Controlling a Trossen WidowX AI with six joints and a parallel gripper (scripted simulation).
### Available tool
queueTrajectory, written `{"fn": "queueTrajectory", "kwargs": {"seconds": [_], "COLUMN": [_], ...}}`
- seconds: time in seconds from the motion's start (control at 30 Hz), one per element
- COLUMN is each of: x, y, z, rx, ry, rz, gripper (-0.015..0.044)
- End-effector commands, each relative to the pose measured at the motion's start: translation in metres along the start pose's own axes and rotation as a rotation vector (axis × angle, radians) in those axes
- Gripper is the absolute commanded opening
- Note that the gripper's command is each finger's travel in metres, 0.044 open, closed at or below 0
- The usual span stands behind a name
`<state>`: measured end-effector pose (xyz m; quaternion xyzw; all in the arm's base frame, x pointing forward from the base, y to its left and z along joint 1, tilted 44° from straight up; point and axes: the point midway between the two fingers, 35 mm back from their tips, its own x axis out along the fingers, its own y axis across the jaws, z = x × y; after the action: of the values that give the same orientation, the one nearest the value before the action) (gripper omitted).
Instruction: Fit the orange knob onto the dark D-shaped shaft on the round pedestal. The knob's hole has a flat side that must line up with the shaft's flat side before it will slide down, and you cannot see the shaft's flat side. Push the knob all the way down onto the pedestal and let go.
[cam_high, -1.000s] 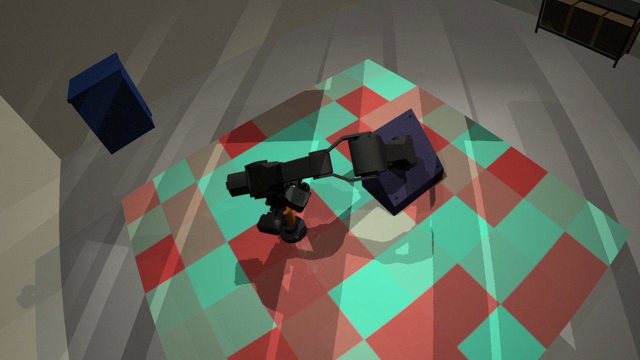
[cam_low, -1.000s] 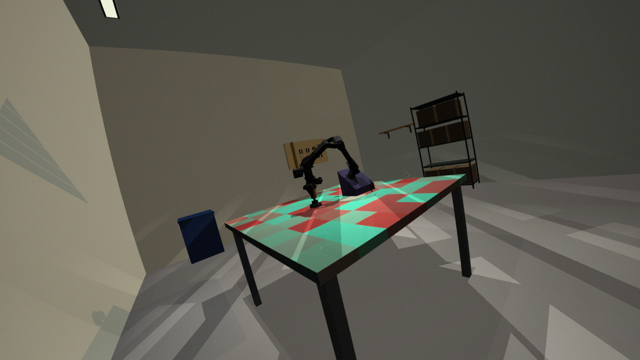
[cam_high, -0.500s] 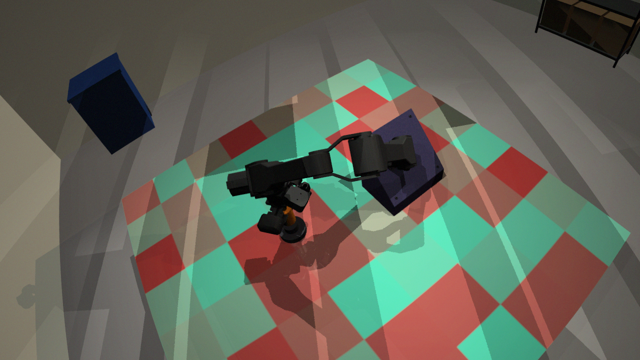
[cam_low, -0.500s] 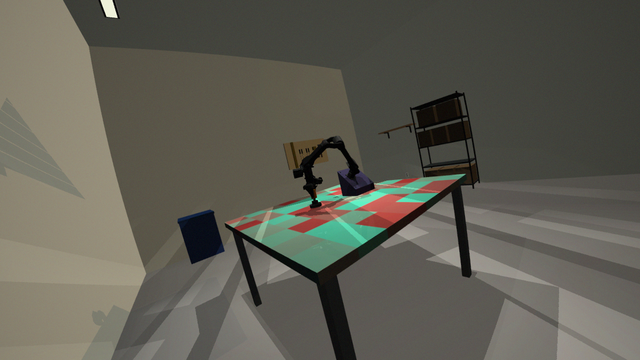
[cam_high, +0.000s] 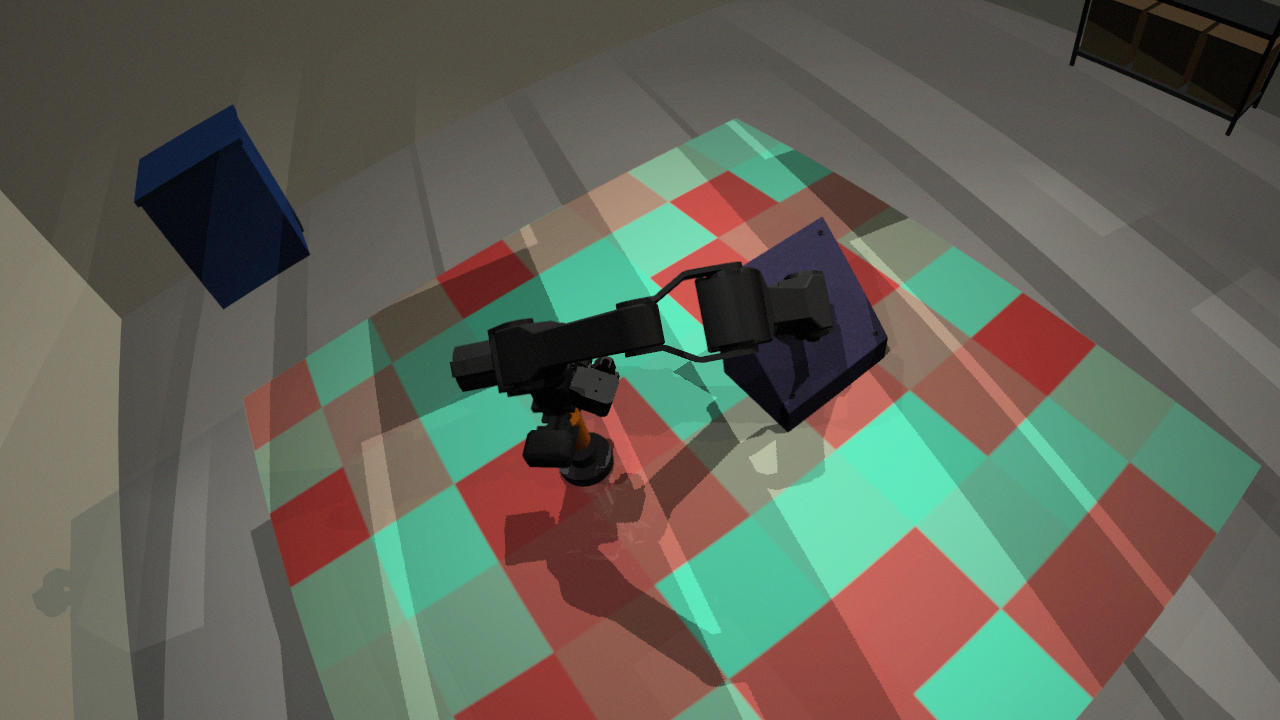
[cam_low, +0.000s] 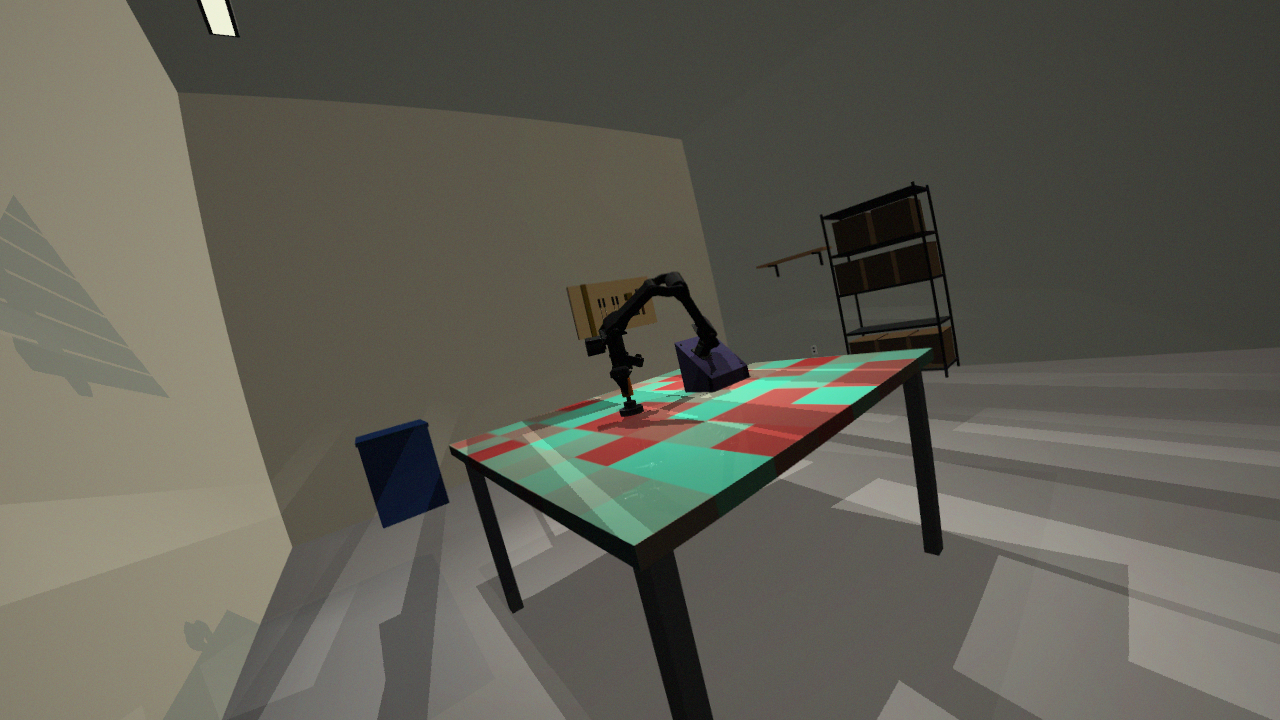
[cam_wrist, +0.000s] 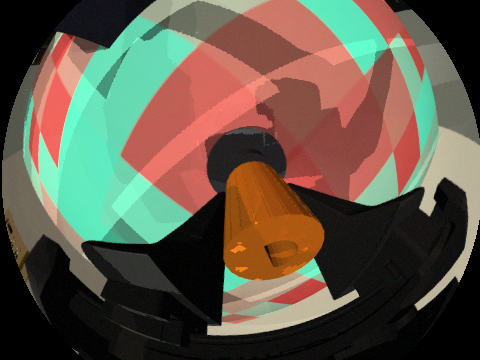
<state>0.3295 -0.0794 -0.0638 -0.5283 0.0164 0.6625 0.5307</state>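
The orange knob (cam_high: 580, 433) (cam_low: 628, 390) (cam_wrist: 272, 215) stands nearly upright between the fingers. Its end facing the wrist camera shows a recess with a straight side. My gripper (cam_wrist: 255, 194) is shut on the knob, one finger on each side. The dark round pedestal (cam_high: 605, 461) (cam_low: 631, 410) (cam_wrist: 217, 165) sits on the table directly below the knob. In the top and exterior views a short dark stretch shows between the knob's lower end and the pedestal's wide base. The knob hides most or all of the shaft, and its flat side cannot be seen.
The arm's base is on a purple sloped block (cam_high: 827, 268) (cam_low: 726, 374) on the red and green checkered table (cam_high: 1002, 667) (cam_low: 698, 465). A blue bin (cam_high: 214, 214) (cam_low: 402, 474) stands on the floor beyond the table. A shelf rack (cam_low: 938, 268) with boxes stands farther back.
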Motion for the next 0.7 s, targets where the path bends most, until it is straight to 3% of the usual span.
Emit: {"fn": "queueTrajectory", "kwargs": {"seconds": [0.0,0.67], "x": [0.0012,-0.0023], "y": [0.0005,0.0008], "z": [-0.0015,0.0019], "rx": [-0.021,0.067], "ry": [0.006,0.006], "rz": [0.001,0.001], "gripper": [0.0000,0.0000]}}
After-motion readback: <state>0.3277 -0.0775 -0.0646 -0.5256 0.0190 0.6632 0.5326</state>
